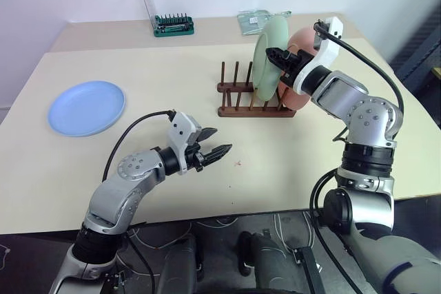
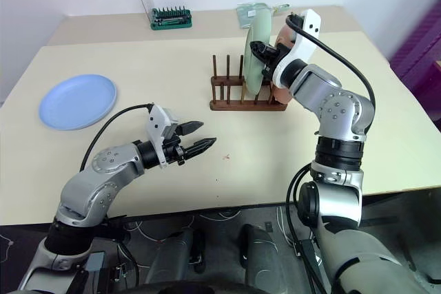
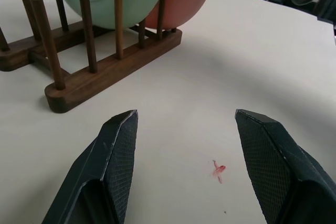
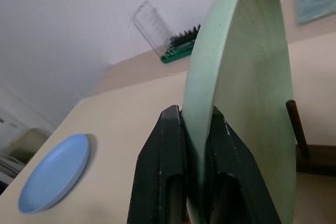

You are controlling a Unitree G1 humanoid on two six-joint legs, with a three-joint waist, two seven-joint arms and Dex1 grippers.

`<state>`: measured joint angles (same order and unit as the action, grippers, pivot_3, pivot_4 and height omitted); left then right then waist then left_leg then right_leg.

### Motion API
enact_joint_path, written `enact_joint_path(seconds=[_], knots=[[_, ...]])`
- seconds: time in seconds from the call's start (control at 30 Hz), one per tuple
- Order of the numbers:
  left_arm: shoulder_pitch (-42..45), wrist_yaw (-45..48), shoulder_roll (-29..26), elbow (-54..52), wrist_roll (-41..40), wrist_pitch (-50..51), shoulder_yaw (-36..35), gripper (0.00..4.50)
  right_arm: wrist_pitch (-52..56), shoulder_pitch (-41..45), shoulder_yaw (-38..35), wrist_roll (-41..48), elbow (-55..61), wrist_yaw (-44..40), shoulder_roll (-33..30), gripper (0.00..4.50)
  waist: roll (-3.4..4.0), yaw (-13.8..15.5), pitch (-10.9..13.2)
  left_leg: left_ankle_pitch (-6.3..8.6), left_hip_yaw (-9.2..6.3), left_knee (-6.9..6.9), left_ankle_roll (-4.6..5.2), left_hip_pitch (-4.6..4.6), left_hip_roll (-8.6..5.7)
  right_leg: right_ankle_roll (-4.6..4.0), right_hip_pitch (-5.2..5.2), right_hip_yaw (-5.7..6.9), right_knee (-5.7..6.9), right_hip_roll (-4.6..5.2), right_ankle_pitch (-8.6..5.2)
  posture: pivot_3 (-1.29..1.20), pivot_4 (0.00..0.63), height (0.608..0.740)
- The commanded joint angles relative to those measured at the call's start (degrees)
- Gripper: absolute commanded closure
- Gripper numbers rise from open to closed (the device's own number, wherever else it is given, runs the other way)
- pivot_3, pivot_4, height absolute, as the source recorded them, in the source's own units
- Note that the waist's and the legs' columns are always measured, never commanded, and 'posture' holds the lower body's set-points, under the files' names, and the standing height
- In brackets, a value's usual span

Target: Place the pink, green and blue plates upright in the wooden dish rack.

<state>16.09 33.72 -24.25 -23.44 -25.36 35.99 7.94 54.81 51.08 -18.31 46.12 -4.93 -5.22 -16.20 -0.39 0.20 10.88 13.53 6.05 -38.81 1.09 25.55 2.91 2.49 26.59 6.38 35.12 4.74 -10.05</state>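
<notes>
Left eye view shows a wide cream surface point(image 1: 289, 149) with the wooden dish rack point(image 1: 244, 101) right of frame centre, its dark reddish-brown rails running left to right and its pegs standing upright. At the rack's right end two plates stand on edge among the pegs, their flat faces turned toward the frame's left and right. The green plate point(image 1: 270, 53), pale mint and matte, leans slightly with its top toward the right; the pink plate point(image 1: 298, 91), salmon coloured, stands close behind it on the right side. The blue plate point(image 1: 87, 107), light blue with a raised rim, lies flat at the left of the frame, well apart from the rack.

The right pincer point(image 1: 278, 55) reaches in from the right, its fingers narrow and closed on the green plate's rim, one on each face. The left pincer point(image 1: 215, 152) hovers just below frame centre with its fingers spread wide around nothing. A small red mark point(image 3: 218, 170) sits on the surface below it.
</notes>
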Motion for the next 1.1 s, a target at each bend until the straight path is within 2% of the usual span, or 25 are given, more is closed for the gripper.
enact_joint_path(seconds=[0.03,0.13,0.17,0.37,0.47,0.5,0.53,0.6,0.67,0.73,0.83,0.9,0.97,1.1], knots=[[-0.05,-0.16,0.01,-2.24,0.35,-0.50,-0.04,1.42,-2.30,2.26,1.72,-1.66,2.61,-1.98,-0.69,3.02,0.00,0.04,0.00,0.00,0.00,0.00,0.00,0.00,0.00,0.00,0.00,0.00,-0.01,0.00,0.00,0.00,0.150,0.730],[-0.14,-0.47,0.20,-2.27,0.44,-0.44,-0.17,1.42,-4.65,2.04,4.75,-4.91,4.52,-4.39,-2.26,1.43,0.00,0.01,0.00,0.00,0.00,0.00,0.00,0.00,0.00,0.01,0.00,0.00,-0.02,0.00,-0.01,0.00,0.150,0.730],[-0.16,-0.54,0.26,-2.28,0.45,-0.42,-0.16,1.42,-5.29,2.04,5.67,-6.23,4.78,-4.86,-2.95,1.04,0.00,0.01,0.00,0.00,-0.01,0.00,0.00,0.00,0.00,0.01,0.00,0.00,-0.02,0.00,-0.02,0.00,0.150,0.730],[0.80,-1.57,1.14,-1.17,1.36,-1.27,-0.56,1.42,-12.66,2.26,13.57,-16.64,7.40,-10.48,-9.01,1.04,0.01,0.07,0.01,0.01,-0.02,0.00,-0.01,0.04,-0.03,0.02,0.01,0.00,-0.08,0.04,-0.03,0.00,0.150,0.730],[1.68,-3.00,2.60,0.30,1.10,-2.02,-2.24,1.42,-19.73,3.02,17.26,-23.85,7.99,-13.10,-12.29,1.04,0.03,0.04,0.02,0.01,-0.02,0.01,-0.01,0.04,-0.02,0.02,0.03,0.00,-0.09,0.02,-0.03,0.00,0.150,0.730],[3.38,-6.99,4.95,2.39,1.08,-2.43,-5.33,1.03,-25.07,3.61,19.44,-27.90,8.10,-14.60,-13.97,1.01,0.04,0.09,0.03,0.01,-0.01,0.00,-0.01,0.06,-0.02,0.02,0.05,0.00,-0.09,0.02,-0.03,0.00,0.150,0.730],[4.61,-9.90,6.66,3.88,1.11,-2.69,-7.54,0.91,-28.92,4.00,20.83,-30.68,8.02,-15.69,-14.97,1.01,0.05,0.20,0.06,0.01,-0.02,0.00,-0.01,0.06,-0.02,0.02,0.04,0.00,-0.09,0.02,-0.03,0.00,0.150,0.730],[6.76,-14.85,9.12,6.32,2.18,-3.91,-11.03,0.18,-35.14,4.56,22.62,-34.46,7.64,-17.60,-15.93,1.01,0.03,0.18,0.06,0.00,-0.03,-0.01,0.00,0.09,-0.04,0.03,0.06,0.01,-0.09,0.02,-0.03,0.00,0.150,0.730],[11.68,-27.61,11.81,11.87,5.84,-4.47,-17.99,0.08,-39.69,5.16,24.31,-35.66,8.09,-20.83,-15.05,1.01,0.01,0.08,0.07,0.00,-0.03,-0.01,0.01,0.08,-0.05,0.05,0.06,0.00,-0.08,-0.01,-0.03,0.00,0.150,0.730],[17.38,-44.50,14.65,17.82,6.48,-2.93,-29.65,0.08,-42.81,5.32,26.23,-36.75,8.22,-23.27,-13.52,1.01,-0.04,-0.21,0.08,-0.01,-0.03,-0.01,0.01,0.06,-0.05,0.17,0.03,0.00,-0.06,-0.05,0.05,0.00,0.150,0.730],[20.41,-58.22,15.28,19.87,7.08,-3.20,-41.12,0.08,-46.47,4.82,28.16,-39.50,6.82,-25.04,-12.15,1.01,-0.09,-1.31,0.08,-0.01,-0.05,0.03,0.03,0.00,-0.01,0.30,0.00,0.01,-0.02,-0.11,0.11,0.00,0.150,0.730],[20.54,-61.89,14.15,19.26,6.72,-0.85,-45.20,0.08,-47.46,4.37,28.42,-39.81,6.20,-26.05,-11.08,1.01,-0.12,-1.16,0.09,-0.01,0.02,0.21,0.02,-0.07,-0.03,0.30,0.02,-0.01,-0.02,-0.04,0.11,0.00,0.150,0.730],[20.10,-62.55,12.52,19.13,4.77,4.81,-47.75,0.08,-48.03,4.01,28.50,-39.75,6.02,-26.94,-10.07,1.01,-0.24,-0.68,0.14,-0.02,0.02,0.23,0.01,-0.06,-0.04,0.12,0.02,0.01,0.00,-0.04,0.22,0.00,0.150,0.730],[19.10,-62.83,10.80,20.44,1.95,9.99,-52.18,0.08,-48.90,3.45,28.49,-40.64,5.26,-28.05,-8.67,1.01,-0.35,0.43,0.18,-0.04,-0.03,0.05,-0.04,-0.02,-0.06,0.12,-0.09,0.05,-0.05,0.01,0.21,0.00,0.150,0.730]])
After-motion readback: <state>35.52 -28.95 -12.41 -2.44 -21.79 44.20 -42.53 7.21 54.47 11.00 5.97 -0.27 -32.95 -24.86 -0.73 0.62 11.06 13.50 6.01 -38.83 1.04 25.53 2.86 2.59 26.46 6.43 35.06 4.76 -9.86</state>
